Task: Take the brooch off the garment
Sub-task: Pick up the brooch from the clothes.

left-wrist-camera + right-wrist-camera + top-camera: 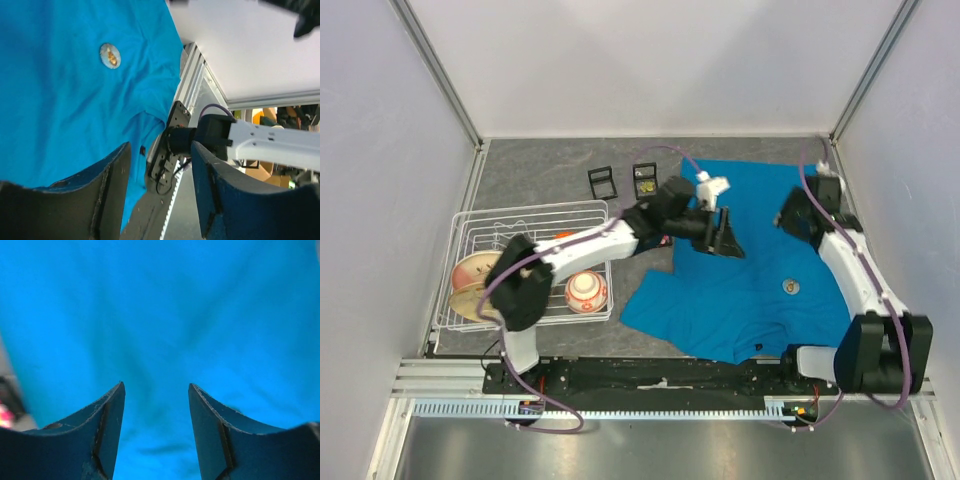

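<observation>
The garment [750,280], a teal-blue T-shirt, lies spread on the grey table right of centre. The brooch [791,287], small, round and gold-toned, is pinned on its lower right part. My left gripper [725,236] hovers over the shirt's upper left area with its jaws apart and nothing between them. In the left wrist view the brooch [110,55] sits well ahead of the open left gripper [160,150], on the garment [60,100]. My right gripper [788,213] is over the shirt's upper right. In its wrist view the right gripper [156,387] is open and empty above bare cloth [160,305].
A white wire dish rack [460,225] stands at the left with plates [475,272] and a striped bowl [586,291]. Two small black open boxes [602,181] [645,178] sit to the left of the shirt's upper part. Frame rails [192,70] border the table.
</observation>
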You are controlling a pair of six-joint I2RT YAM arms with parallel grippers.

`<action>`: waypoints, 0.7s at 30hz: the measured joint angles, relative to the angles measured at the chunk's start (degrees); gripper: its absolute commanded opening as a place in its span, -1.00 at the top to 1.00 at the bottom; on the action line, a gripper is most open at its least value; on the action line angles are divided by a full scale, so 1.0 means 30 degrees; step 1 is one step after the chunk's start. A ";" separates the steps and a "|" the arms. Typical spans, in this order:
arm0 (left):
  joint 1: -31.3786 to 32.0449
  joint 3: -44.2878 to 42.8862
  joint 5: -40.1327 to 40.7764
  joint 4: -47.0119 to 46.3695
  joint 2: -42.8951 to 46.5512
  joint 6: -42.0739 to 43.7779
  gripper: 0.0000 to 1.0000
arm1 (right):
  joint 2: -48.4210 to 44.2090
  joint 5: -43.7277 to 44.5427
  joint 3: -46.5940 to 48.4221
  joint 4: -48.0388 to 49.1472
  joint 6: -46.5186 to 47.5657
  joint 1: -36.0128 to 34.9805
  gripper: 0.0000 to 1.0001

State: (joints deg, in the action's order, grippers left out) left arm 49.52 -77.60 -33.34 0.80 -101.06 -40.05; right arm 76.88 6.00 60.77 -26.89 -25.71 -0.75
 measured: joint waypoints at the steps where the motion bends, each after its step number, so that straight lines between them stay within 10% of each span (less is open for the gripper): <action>1: 0.0495 -0.0845 -0.0051 -0.0182 -0.1166 0.0000 -0.01 | -0.0889 0.0109 -0.1392 -0.0503 -0.0117 0.0772 -0.21; 9: 0.3344 -0.8102 -0.1071 -0.1996 -1.0418 -0.0138 0.23 | -0.5115 0.0007 -0.7927 -0.2390 -0.1246 0.6557 -0.06; 21: 0.3956 -1.1854 -0.1049 -0.3417 -1.5314 -0.2484 0.31 | -0.6317 -0.2280 -0.9879 0.0007 -0.2448 0.7628 0.47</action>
State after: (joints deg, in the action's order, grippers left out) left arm 61.39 -113.16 -36.49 -9.45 -147.00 -47.51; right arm 57.93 -0.84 31.14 -26.87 -33.06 22.13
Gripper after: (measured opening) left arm 0.359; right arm 0.293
